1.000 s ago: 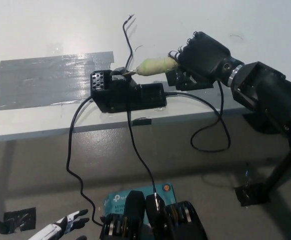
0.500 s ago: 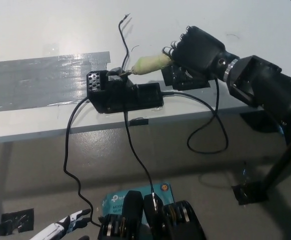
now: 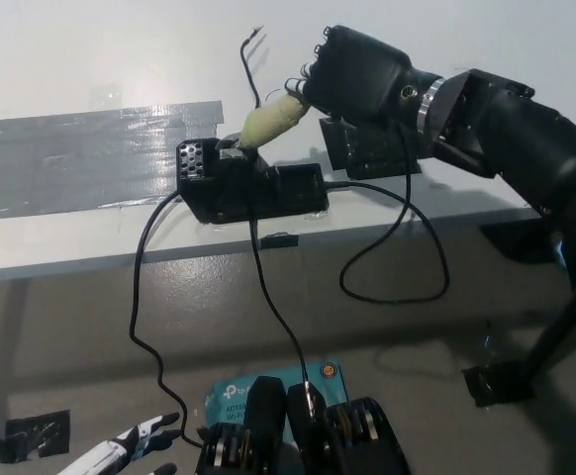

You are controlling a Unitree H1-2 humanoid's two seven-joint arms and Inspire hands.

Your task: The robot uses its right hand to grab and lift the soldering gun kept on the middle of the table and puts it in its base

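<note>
My black right hand [image 3: 352, 79] is shut on the soldering gun [image 3: 271, 121], whose pale yellow-green grip sticks out to the left of the hand. The gun slants down to the left, and its tip end meets the top of the black base [image 3: 248, 188] near the base's left part. The base sits at the white table's [image 3: 90, 59] front edge. Black cables [image 3: 392, 247] run from the base and hang over the edge. My white left hand [image 3: 120, 450] rests low at the bottom left with its fingers apart.
A patch of grey tape [image 3: 80, 158] covers the table to the left of the base. A thin black wire [image 3: 251, 64] curls up behind the gun. A teal box [image 3: 268, 391] lies on the floor below. A black stand foot [image 3: 501, 381] sits at the lower right.
My right hand has moved left and up with the gun, tilting it steeper so its tip points down into the base. The loose cable loop has swung left.
</note>
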